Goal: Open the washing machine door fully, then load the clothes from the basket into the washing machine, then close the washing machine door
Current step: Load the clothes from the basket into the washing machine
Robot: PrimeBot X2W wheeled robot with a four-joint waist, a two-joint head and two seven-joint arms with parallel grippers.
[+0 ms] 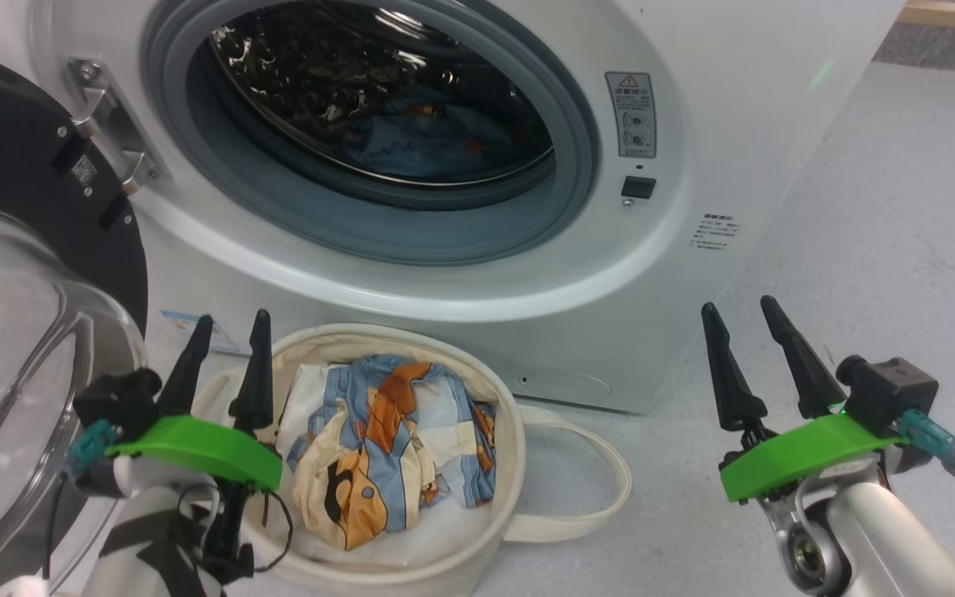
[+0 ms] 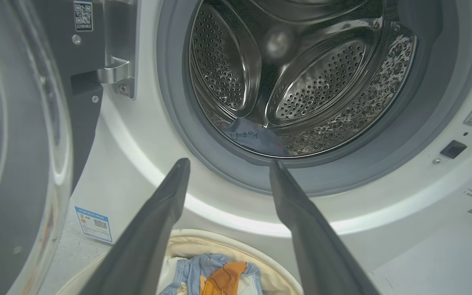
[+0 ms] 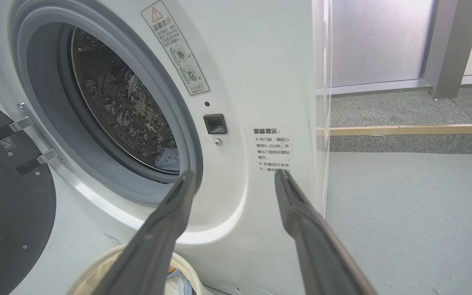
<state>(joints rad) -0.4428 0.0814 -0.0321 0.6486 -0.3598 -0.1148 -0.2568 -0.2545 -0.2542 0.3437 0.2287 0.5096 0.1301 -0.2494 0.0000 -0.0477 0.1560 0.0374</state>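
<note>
The washing machine [image 1: 743,124] fills the upper half of the head view, with its door [image 1: 13,182] swung wide open at the left edge and a piece of blue cloth [image 1: 419,141] lying low in the drum [image 1: 320,91]. On the floor [image 1: 859,249] just in front of it, at lower centre, stands the basket [image 1: 511,464] with the clothes [image 1: 378,448] heaped inside — blue and cream with orange prints. The left gripper [image 1: 234,317] hangs at the basket's left rim, just beside the clothes but not touching them, fingers spread and empty; the right gripper [image 1: 737,303], at lower right, is well apart from the basket — fingers likewise spread, holding nothing.
</note>
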